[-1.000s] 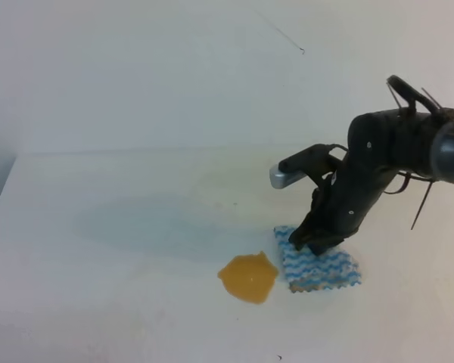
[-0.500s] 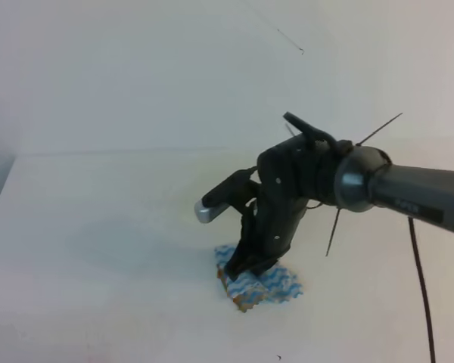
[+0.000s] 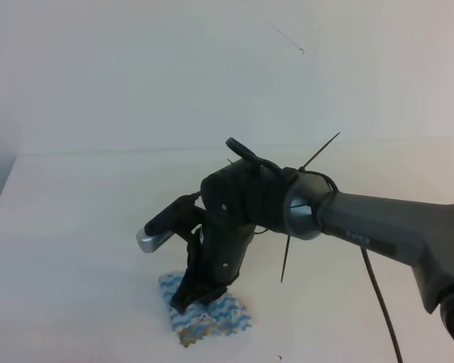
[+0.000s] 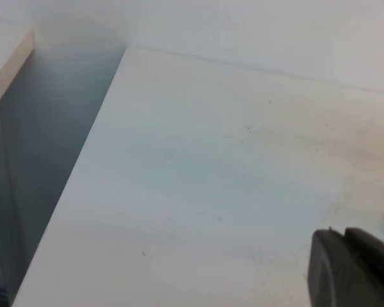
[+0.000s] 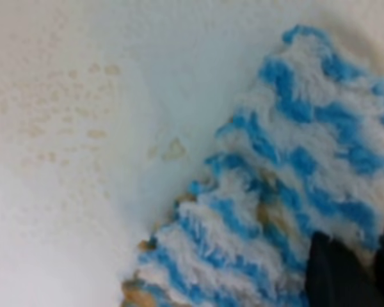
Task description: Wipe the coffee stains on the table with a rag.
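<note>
The blue-and-white zigzag rag [image 3: 212, 316] lies flat on the white table [image 3: 76, 227] near its front edge, with a brown wet patch on its front corner. My right gripper [image 3: 186, 300] reaches across the middle and stands shut on the rag's left back part, pressing it to the tabletop. Up close, the rag [image 5: 275, 192] shows tan soaked spots, and a dark fingertip [image 5: 345, 272] rests on it. Of the coffee stains [image 5: 70, 109] only faint tan droplets show beside the cloth. In the left wrist view only a dark piece of my left gripper [image 4: 353, 268] shows, above the bare table [image 4: 211, 160].
The table's left edge [image 4: 77, 173] drops into a grey gap beside a wall. A pale wall rises behind the table. A thin black cable [image 3: 380, 299] hangs from the right arm over the right side of the tabletop.
The right gripper has dragged the rag leftward and toward the front, across the spot where the orange blotch lay. That blotch no longer shows, and the rag now carries brown marks.
</note>
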You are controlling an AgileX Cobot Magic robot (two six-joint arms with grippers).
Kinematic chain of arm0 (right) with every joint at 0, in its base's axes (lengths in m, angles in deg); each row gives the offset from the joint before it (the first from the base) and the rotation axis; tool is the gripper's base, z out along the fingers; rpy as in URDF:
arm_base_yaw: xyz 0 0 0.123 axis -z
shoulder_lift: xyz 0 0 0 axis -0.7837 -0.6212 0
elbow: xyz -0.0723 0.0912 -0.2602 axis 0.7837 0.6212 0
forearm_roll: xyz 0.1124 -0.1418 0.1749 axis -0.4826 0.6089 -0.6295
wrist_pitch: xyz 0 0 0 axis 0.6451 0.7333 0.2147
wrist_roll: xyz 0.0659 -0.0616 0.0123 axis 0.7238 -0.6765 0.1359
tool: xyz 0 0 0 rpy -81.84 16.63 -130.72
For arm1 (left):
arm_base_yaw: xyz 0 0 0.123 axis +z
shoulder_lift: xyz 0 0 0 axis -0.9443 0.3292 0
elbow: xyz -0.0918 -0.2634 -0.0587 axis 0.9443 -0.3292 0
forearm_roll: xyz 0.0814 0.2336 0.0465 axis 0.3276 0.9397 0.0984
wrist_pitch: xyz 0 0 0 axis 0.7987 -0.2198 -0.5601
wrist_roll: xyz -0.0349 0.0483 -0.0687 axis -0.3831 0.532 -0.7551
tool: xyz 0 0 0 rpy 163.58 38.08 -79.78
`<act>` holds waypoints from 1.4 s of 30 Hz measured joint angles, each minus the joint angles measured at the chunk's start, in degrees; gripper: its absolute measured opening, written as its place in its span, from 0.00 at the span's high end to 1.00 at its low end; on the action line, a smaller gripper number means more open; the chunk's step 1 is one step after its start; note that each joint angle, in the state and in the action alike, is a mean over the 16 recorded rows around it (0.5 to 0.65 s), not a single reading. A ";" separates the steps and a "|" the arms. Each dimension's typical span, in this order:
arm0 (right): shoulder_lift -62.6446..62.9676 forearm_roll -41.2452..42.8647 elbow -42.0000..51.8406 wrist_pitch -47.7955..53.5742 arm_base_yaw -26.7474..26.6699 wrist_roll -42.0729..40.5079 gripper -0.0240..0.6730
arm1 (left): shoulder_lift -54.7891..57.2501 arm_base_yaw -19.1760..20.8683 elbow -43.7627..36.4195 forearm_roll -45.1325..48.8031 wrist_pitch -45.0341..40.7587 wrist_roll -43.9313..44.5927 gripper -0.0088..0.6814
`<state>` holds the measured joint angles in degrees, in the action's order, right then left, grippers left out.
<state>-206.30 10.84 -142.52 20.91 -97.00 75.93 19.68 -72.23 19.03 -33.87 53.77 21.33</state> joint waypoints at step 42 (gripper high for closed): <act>0.83 -0.57 0.59 -4.35 -6.54 -1.67 0.97 | 0.00 0.00 0.00 0.00 0.00 0.02 0.99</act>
<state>-205.47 10.28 -141.93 16.57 -103.54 74.26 19.68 -72.23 19.03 -33.87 53.77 21.36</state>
